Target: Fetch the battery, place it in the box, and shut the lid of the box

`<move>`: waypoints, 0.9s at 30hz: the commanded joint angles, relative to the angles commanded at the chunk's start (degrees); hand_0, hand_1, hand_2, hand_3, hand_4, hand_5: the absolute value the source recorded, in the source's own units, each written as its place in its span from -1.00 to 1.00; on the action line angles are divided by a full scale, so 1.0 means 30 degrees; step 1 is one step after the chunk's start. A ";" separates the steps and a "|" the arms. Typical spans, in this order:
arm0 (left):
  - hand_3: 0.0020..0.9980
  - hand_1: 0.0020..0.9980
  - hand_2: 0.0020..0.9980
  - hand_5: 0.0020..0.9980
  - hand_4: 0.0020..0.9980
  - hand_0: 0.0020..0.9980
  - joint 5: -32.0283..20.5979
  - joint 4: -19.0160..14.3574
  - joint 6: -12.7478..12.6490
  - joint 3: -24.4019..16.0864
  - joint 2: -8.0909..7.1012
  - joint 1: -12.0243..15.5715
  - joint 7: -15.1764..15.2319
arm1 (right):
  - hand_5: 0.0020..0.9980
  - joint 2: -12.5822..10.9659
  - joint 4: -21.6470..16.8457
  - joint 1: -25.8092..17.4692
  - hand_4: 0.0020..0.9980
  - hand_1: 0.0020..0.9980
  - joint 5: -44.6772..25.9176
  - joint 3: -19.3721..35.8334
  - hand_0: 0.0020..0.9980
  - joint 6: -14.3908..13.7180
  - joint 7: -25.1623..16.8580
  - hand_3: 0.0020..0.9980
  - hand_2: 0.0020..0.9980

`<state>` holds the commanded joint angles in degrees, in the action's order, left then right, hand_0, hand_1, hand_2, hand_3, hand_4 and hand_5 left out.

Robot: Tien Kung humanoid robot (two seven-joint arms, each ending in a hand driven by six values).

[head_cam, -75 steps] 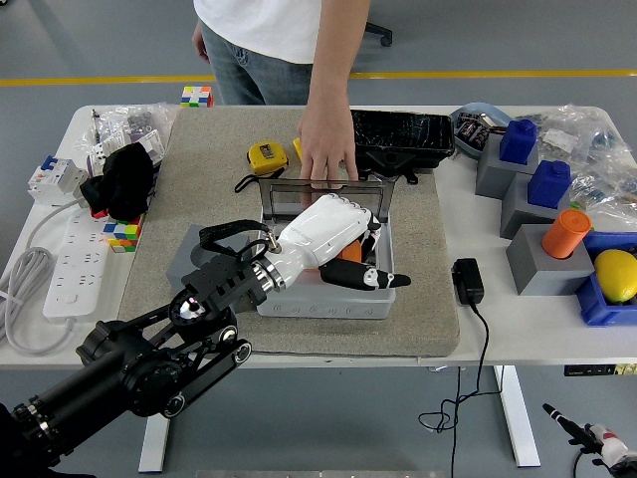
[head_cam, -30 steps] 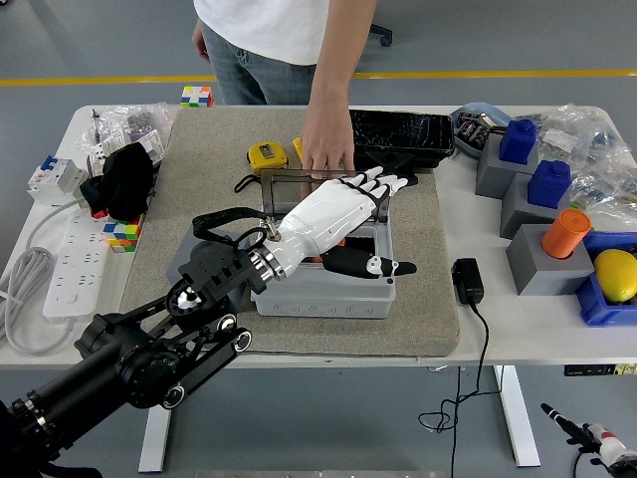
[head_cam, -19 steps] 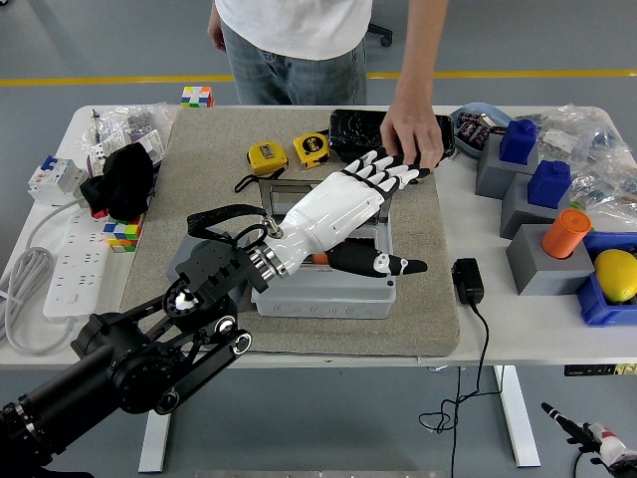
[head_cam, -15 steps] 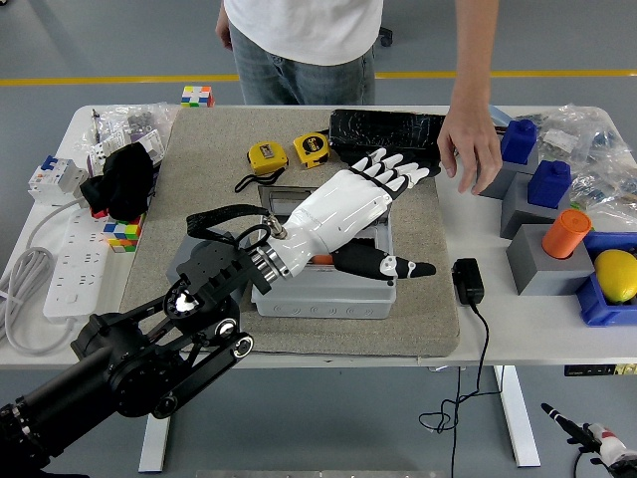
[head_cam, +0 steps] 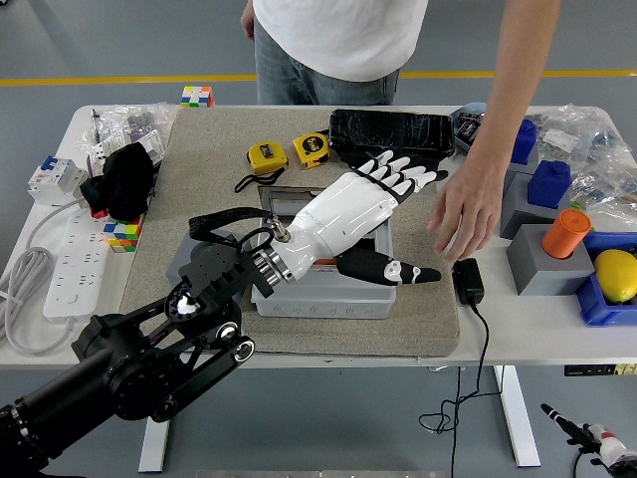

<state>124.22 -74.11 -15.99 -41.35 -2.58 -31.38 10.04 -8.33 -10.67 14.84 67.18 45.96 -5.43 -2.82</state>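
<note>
Grey matting covers the white worktop (head_cam: 70,344). Over it, the left robot hand (head_cam: 373,214) hovers flat above the grey box (head_cam: 323,289), fingers (head_cam: 403,176) spread, holding nothing. An orange sliver inside, likely the battery (head_cam: 325,261), is mostly hidden. A person's hand (head_cam: 464,214) hangs just beside the box, above a black adapter (head_cam: 468,281).
</note>
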 joint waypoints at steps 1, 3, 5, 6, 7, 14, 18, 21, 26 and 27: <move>1.00 1.00 1.00 1.00 1.00 1.00 0.0000 0.0002 -0.0028 -0.0016 -0.0006 -0.0007 0.0028 | 1.00 -0.0001 -0.0001 0.0007 1.00 0.76 -0.0002 0.0005 0.80 -0.0004 -0.0002 0.72 0.63; 1.00 1.00 1.00 1.00 1.00 1.00 0.0047 0.0007 -0.0010 -0.0097 -0.0010 -0.0011 0.0030 | 1.00 -0.0002 -0.0018 0.0016 1.00 0.76 -0.0021 0.0000 0.80 -0.0009 -0.0005 0.72 0.63; 1.00 1.00 1.00 1.00 1.00 1.00 0.0154 0.0030 0.0052 -0.0296 0.0006 -0.0014 -0.0073 | 1.00 0.0001 -0.0014 0.0021 1.00 0.76 -0.0016 0.0020 0.80 -0.0011 -0.0003 0.72 0.63; 1.00 1.00 1.00 1.00 1.00 1.00 0.0183 0.0041 0.0032 -0.0408 0.0003 -0.0027 -0.0097 | 1.00 0.0005 -0.0009 0.0018 1.00 0.76 -0.0005 0.0037 0.80 -0.0011 -0.0003 0.72 0.63; 1.00 1.00 1.00 1.00 1.00 1.00 0.0218 0.0052 0.0008 -0.0541 -0.0011 -0.0055 -0.0119 | 1.00 0.0009 -0.0007 0.0013 1.00 0.76 0.0004 0.0051 0.80 -0.0009 -0.0003 0.72 0.63; 1.00 1.00 1.00 1.00 1.00 1.00 0.0290 0.0056 -0.0023 -0.0808 -0.0029 -0.0159 -0.0186 | 1.00 0.0039 -0.0014 0.0043 1.00 0.76 0.0003 0.0089 0.80 -0.0009 -0.0004 0.71 0.64; 1.00 1.00 1.00 1.00 1.00 1.00 0.0362 0.0124 0.0054 -0.0676 0.0028 -0.0174 -0.0263 | 1.00 0.0054 -0.0021 0.0077 1.00 0.76 -0.0003 0.0103 0.80 -0.0013 -0.0009 0.71 0.63; 1.00 1.00 1.00 1.00 1.00 1.00 0.0395 0.0149 0.0063 -0.0689 0.0036 -0.0179 -0.0294 | 1.00 0.0057 -0.0016 0.0090 1.00 0.76 0.0019 0.0149 0.80 -0.0019 -0.0011 0.71 0.63; 1.00 1.00 1.00 1.00 1.00 1.00 0.0387 0.0151 0.0085 -0.0750 0.0040 -0.0218 -0.0308 | 1.00 0.0039 -0.0008 0.0081 1.00 0.76 0.0063 0.0201 0.80 -0.0026 -0.0013 0.71 0.63; 1.00 1.00 1.00 1.00 1.00 1.00 0.0385 0.0159 0.0093 -0.0747 0.0045 -0.0220 -0.0309 | 1.00 0.0038 -0.0009 0.0083 1.00 0.76 0.0061 0.0200 0.80 -0.0025 -0.0013 0.71 0.63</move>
<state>125.38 -73.63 -15.71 -43.59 -2.45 -32.04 9.11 -8.21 -10.70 15.09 67.36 46.56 -5.50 -2.86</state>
